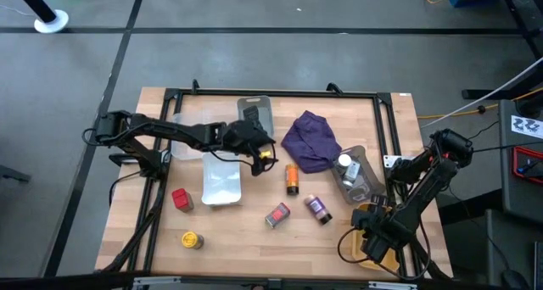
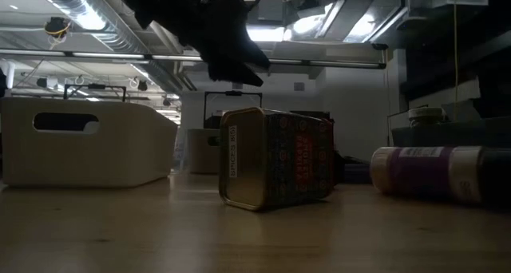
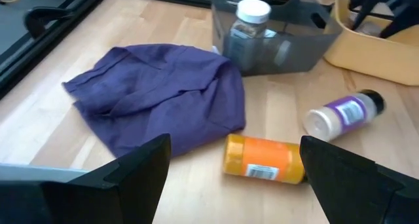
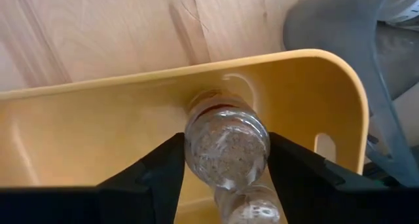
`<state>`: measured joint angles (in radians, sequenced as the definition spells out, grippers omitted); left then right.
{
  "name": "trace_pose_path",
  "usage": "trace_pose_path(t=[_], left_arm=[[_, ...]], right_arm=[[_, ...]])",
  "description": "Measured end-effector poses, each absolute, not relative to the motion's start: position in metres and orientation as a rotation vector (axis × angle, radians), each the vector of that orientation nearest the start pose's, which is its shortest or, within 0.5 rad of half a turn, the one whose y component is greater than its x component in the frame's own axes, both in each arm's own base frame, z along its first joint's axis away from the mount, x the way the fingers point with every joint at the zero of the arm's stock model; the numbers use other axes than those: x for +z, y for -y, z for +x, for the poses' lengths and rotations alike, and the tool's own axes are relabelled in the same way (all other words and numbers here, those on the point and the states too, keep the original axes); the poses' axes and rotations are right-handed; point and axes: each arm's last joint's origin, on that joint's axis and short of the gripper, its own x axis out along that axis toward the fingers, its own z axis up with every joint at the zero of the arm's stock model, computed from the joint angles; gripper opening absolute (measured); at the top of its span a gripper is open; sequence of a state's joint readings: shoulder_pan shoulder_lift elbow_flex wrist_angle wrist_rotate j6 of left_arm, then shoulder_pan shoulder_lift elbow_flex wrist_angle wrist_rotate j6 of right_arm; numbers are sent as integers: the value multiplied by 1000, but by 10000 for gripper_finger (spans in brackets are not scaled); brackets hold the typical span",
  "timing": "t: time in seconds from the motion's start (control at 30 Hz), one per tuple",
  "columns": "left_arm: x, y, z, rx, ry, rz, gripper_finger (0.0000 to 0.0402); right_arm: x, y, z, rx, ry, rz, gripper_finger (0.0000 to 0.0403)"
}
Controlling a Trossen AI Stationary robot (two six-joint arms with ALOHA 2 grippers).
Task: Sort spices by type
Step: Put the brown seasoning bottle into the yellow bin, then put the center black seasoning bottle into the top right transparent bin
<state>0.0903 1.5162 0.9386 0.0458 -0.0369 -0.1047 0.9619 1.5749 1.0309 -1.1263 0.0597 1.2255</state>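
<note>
Item: spice sort, part done.

Right gripper (image 4: 226, 178): stood over the yellow tray (image 4: 78, 126) at the near right corner of the table. The right wrist view showed its fingers (image 4: 154, 175) on either side of a clear jar (image 4: 227, 145) upright in the tray; whether they pinched it or had just let go could not be told. A second jar's cap showed just beneath. Judged step: placing this jar in the yellow tray. Next move would call for the fingers to part fully and lift straight clear without dragging the jar.

Left gripper (image 3: 232, 175): claw apart and empty, hovering mid-table just left of the orange jar (image 3: 265, 160), which lay on its side beside the purple cloth (image 3: 157, 96).

Loose on the table: purple-labelled jar (image 1: 318, 209) and patterned tin (image 1: 277, 215) near centre; red tin (image 1: 181, 198) and yellow jar (image 1: 192, 239) at near left. A white-capped jar (image 3: 252, 27) stood in the clear tray (image 1: 363, 181) at right.

Views compared: only the right wrist view revealed the yellow tray's contents; the high view had the arm covering them. The low view alone showed the patterned tin lying on its side with its lettered face. The left wrist view showed the open claw, unclear from above.
</note>
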Motion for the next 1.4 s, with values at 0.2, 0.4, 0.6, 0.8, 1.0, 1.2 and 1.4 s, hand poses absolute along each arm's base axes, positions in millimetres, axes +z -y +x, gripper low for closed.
trace_pose_path(t=[0.2, 0.4, 0.6, 0.8, 1.0, 1.2, 1.4], left_arm=[[239, -22, 329, 116, -478, -78, 322], [244, -16, 332, 87, -421, -41, 322], [247, -5, 342, -58, -300, 23, 322], [258, 7, 358, -152, -247, 70, 320], [279, 16, 375, -205, -298, 230, 319], [281, 19, 394, -348, -393, 355, 319], [266, 21, 405, -482, -531, 558, 319]], right_arm=[[196, -206, 146, -295, -1552, 113, 221], [196, -206, 146, -295, -1553, 112, 227], [196, -205, 145, -292, -1558, 96, 227], [208, -204, 144, -314, -1582, 48, 228], [225, -205, 145, -335, -1594, 26, 228], [239, -206, 146, -336, -1591, 26, 227], [247, -210, 149, -315, -1570, 49, 227]])
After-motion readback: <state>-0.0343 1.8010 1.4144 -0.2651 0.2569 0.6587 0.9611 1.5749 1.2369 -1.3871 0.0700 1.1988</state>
